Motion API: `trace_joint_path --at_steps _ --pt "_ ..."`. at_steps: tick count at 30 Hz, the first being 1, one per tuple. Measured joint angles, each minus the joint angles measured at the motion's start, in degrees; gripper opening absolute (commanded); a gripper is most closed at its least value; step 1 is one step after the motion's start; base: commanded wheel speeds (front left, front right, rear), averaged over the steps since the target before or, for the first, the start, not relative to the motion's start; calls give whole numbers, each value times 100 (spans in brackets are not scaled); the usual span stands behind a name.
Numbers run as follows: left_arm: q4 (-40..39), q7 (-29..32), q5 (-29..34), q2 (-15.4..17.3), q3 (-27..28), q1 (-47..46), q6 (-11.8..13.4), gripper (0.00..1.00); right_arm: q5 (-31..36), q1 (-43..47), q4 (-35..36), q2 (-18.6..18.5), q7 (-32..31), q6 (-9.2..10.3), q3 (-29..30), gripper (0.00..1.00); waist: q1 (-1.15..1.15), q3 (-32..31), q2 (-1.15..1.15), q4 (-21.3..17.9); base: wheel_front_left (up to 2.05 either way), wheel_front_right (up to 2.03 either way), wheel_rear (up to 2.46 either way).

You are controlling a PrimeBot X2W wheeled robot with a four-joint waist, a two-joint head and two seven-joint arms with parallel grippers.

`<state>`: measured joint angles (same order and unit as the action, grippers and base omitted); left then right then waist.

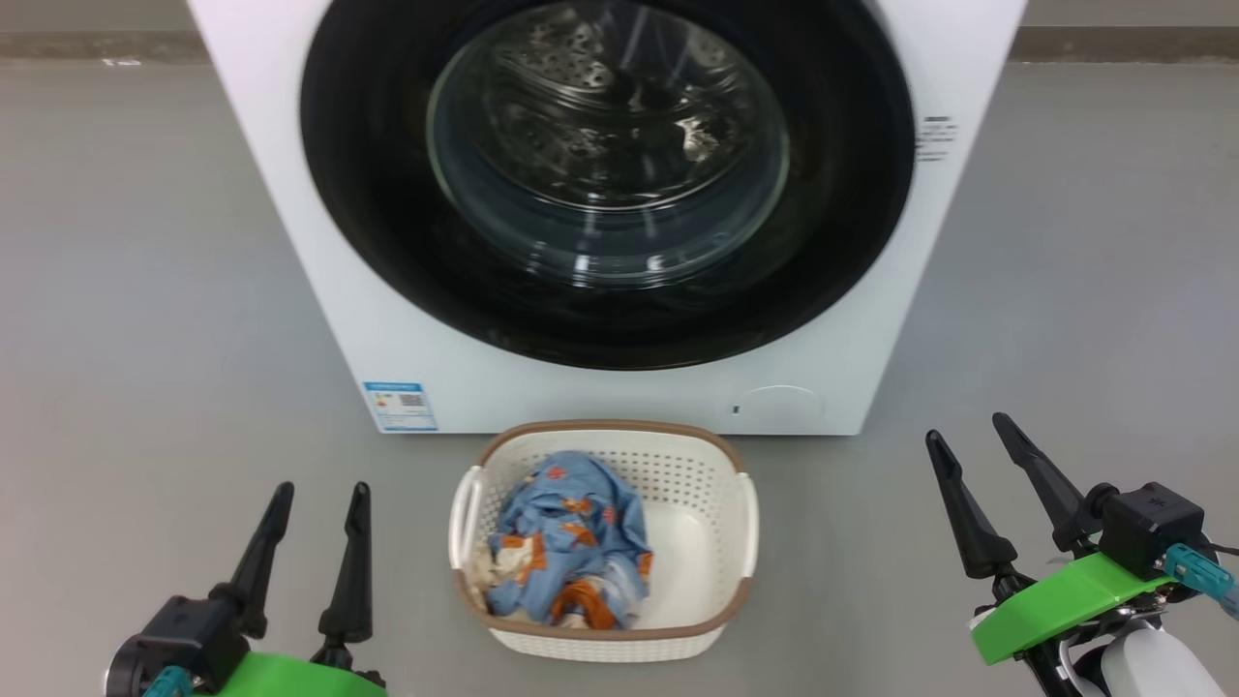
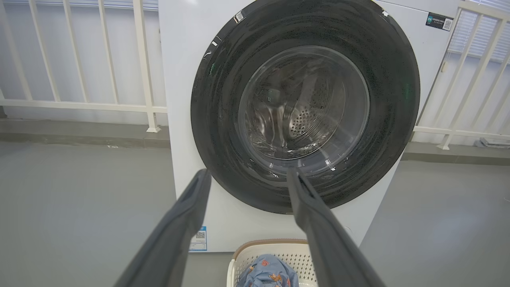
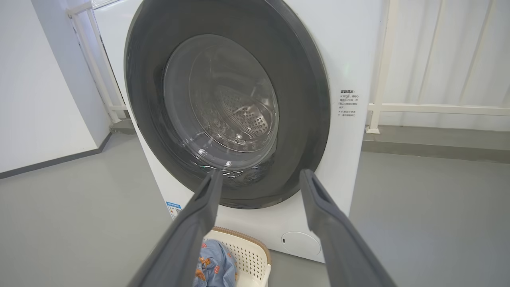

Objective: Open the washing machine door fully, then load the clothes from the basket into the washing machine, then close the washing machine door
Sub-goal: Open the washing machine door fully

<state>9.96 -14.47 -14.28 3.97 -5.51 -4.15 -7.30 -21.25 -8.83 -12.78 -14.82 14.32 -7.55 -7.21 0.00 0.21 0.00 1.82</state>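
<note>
Left claw (image 1: 322, 489) and right claw (image 1: 967, 429) gape wide and empty before the washing machine (image 1: 319, 242), its door (image 1: 387, 242) shut, its blue QR-coded sticker (image 1: 400, 406) unreadable, with the basket (image 1: 716, 465) of clothes (image 1: 571, 532) just in front.

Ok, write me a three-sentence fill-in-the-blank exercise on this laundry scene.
1. The washing machine door is ____.
2. The clothes lie toward the robot's ____ side of the basket.
3. The left gripper and right gripper are both ____, holding nothing.

Missing words: closed; left; open.
</note>
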Motion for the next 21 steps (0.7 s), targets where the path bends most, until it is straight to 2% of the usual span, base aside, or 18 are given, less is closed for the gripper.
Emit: trace_joint_path --at_steps 3,10,21 --pt "-73 -1 -220 0 -57 0 -1 100 0 0 -1 -1 0 0 1 100 0 2 0 -3 120 120 -240" --pt "-79 -1 -265 10 -114 0 -1 100 0 0 -16 -4 0 0 4 100 0 0 0 -10 83 83 -167" --pt "-62 0 -307 78 -148 0 -1 100 0 0 -21 1 0 0 -2 100 0 -8 0 -9 16 16 -32"
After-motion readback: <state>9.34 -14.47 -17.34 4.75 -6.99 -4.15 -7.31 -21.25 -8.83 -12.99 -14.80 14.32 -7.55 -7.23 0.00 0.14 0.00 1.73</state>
